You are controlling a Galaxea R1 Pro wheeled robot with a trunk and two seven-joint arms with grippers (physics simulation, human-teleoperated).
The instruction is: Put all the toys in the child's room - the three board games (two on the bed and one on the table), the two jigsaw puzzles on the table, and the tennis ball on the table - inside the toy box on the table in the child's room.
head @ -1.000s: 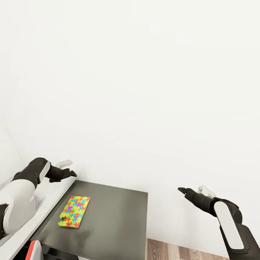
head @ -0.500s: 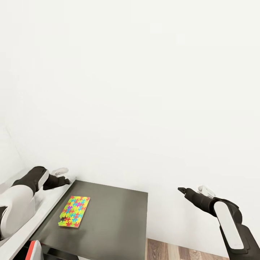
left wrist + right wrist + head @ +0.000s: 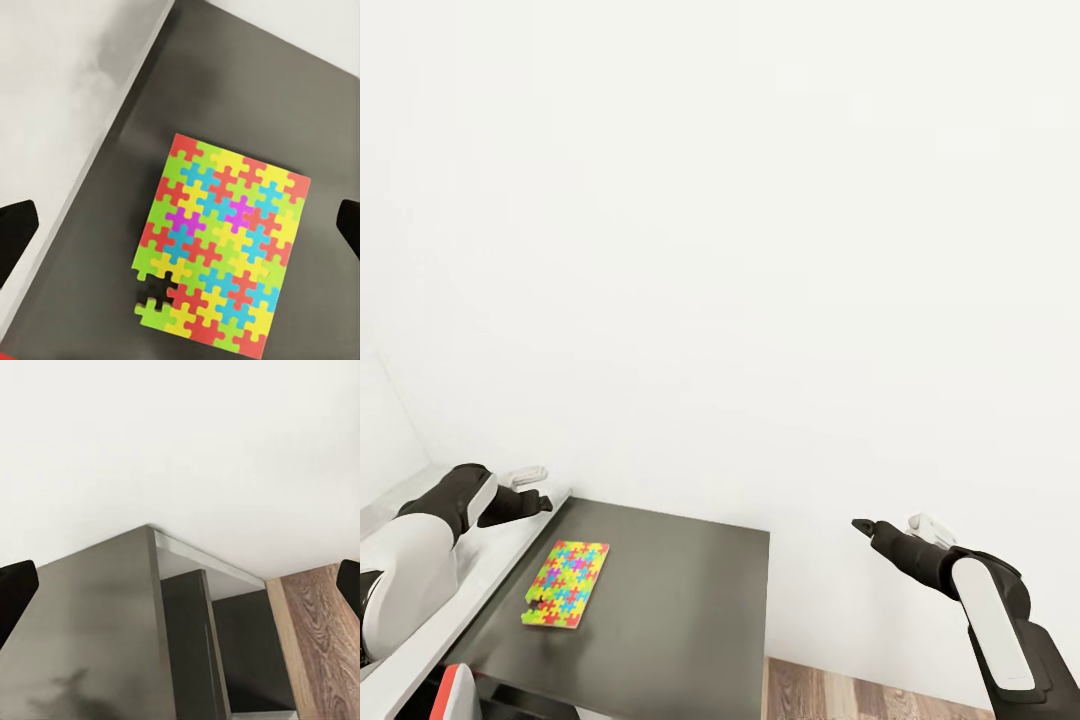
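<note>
Currently: jigsaw puzzle [image 3: 566, 585] targeted, lower left, on dark counter [image 3: 680, 620] | left jaws [image 3: 180, 232] wide open, empty | right jaws [image 3: 180, 585] open, empty | next: descent, edge pinch judged necessary.

The dark-grey desk section [image 3: 660, 610] sits low against the white wall, one jigsaw [image 3: 566, 585] lying flat on it near its left edge, beside the raised white top [image 3: 490, 560]. Wood floor [image 3: 840, 695] shows below right.

One jigsaw puzzle [image 3: 566, 585], one table [image 3: 680, 600], two hands.
</note>
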